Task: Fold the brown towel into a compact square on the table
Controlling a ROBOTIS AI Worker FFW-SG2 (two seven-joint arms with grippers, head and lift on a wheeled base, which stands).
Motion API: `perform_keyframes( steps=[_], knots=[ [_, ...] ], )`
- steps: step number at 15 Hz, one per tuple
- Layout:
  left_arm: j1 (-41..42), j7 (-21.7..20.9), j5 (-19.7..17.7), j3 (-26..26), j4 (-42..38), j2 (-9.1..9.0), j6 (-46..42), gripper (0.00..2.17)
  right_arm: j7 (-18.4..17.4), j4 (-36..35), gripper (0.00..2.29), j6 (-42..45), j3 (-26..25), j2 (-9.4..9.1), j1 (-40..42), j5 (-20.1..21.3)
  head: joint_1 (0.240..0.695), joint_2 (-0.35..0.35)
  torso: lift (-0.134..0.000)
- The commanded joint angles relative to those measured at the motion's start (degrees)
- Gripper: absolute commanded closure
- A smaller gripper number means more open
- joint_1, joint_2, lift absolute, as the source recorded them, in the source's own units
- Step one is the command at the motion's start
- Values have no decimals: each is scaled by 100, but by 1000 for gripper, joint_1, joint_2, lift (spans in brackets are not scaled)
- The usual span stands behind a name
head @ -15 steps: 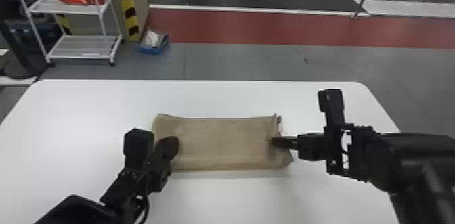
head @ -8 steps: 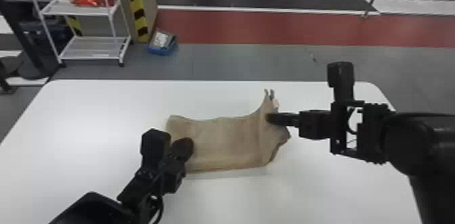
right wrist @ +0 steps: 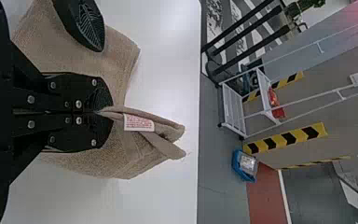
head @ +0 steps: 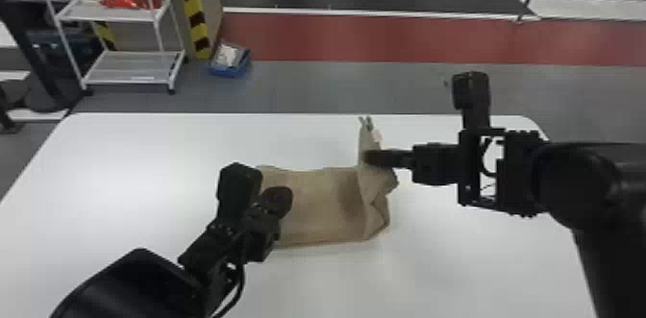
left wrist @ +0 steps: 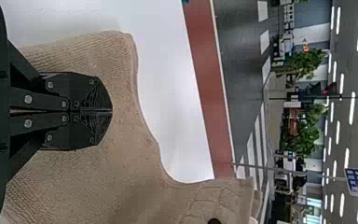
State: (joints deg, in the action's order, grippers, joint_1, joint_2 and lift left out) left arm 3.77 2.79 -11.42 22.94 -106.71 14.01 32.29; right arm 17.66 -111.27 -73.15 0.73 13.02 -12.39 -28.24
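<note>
Nearest me, my left gripper (head: 279,200), fingertips together, sits on the left part of the brown towel (head: 322,204), I judge to anchor it on the table (head: 144,149), its arm slanting in from near left. Farther off, my right gripper (head: 371,158) is clamped on the towel's raised right end, presumably for folding leftward, arm roughly level from the right.

The right tool (head: 377,158) grips the brown towel (right wrist: 107,163); left tool (head: 279,201) over the towel; white label (right wrist: 139,123) on it; counter (right wrist: 163,70) beneath.
</note>
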Motion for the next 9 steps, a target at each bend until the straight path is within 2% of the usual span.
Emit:
perform_keyframes(
  steps=[1, 3, 6, 9],
  knots=[
    [89, -15, -53, -159, -157, 93, 55, 1710, 0, 0, 1210, -11, -82, 51, 17, -50, 695, -64, -125],
    [133, -94, -88, -317, -157, 190, 55, 1710, 0, 0, 1210, 7, -135, 69, 8, -94, 695, -60, -125],
    [256, -314, -44, -414, 54, 225, 37, 1710, 0, 0, 1210, -11, -99, 51, -53, -173, 695, -39, -125],
    [291, -437, -53, -493, 212, 216, 37, 1710, -149, 0, 1210, 7, 111, -80, -150, -226, 695, -22, -125]
  ],
)
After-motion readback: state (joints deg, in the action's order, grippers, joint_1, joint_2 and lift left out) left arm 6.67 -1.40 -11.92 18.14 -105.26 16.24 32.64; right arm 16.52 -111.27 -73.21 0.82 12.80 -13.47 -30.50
